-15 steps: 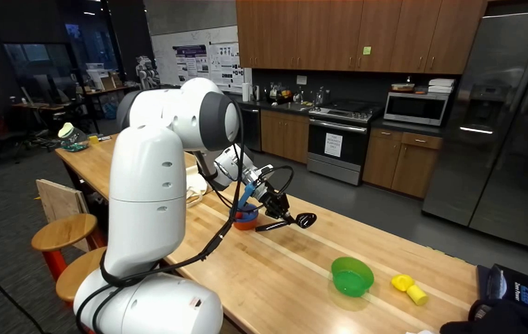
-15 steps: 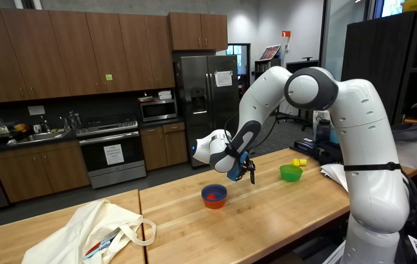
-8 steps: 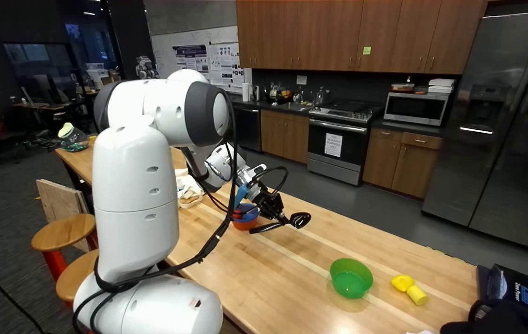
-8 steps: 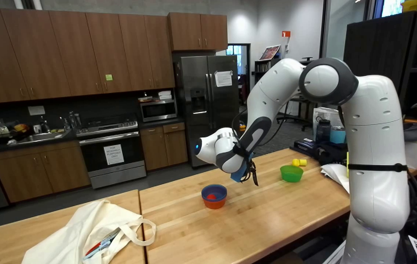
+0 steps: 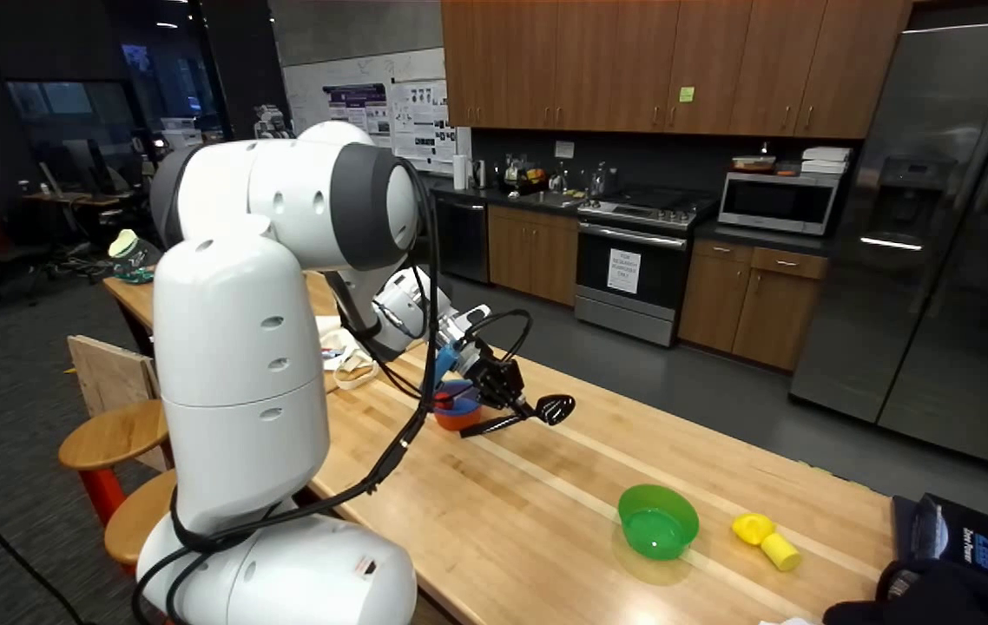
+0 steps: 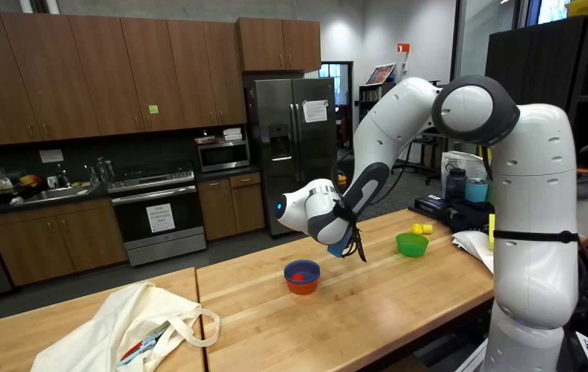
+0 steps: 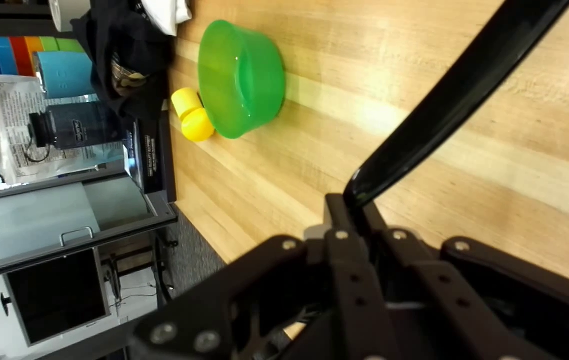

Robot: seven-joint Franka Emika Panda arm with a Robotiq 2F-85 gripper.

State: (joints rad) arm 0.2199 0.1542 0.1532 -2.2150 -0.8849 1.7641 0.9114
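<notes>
Grip: my tool (image 7: 356,212) is clenched on a black spoon (image 7: 444,117), dark fingers pinching the shaft from both sides.
Spoon's place: in my grip, above the tabletop (image 5: 546,503), between the blue bowl (image 6: 306,267) and the green bowl (image 5: 657,528).
Spoon's form: glossy and smooth, a hollowed oval head on one side of my grip, a long slim handle on the other.
Cut-off handle: in the wrist view it slants up to the right and leaves the frame at the top; I cannot make out the head there.
Hidden side: in an exterior view my arm (image 6: 534,206), a blue piece (image 6: 338,249) and black cables (image 6: 355,245) cover most of my tool; a dark tip pokes out below, spoon or cable I cannot tell.
Nested bowls: the blue bowl sits in an orange-red bowl (image 6: 304,289); a red ball (image 6: 298,277) lies inside, only part of it showing.
Green bowl: round, translucent, light passing through its wall.
Yellow pieces: a rounded yellow lump (image 7: 198,125) against a short yellow cylinder (image 7: 186,101), near the green bowl.
Cloth bag (image 6: 113,330): cream, crumpled, cut off by the bottom edge.
Tabletop: pale wood in smooth, glued strips.
</notes>
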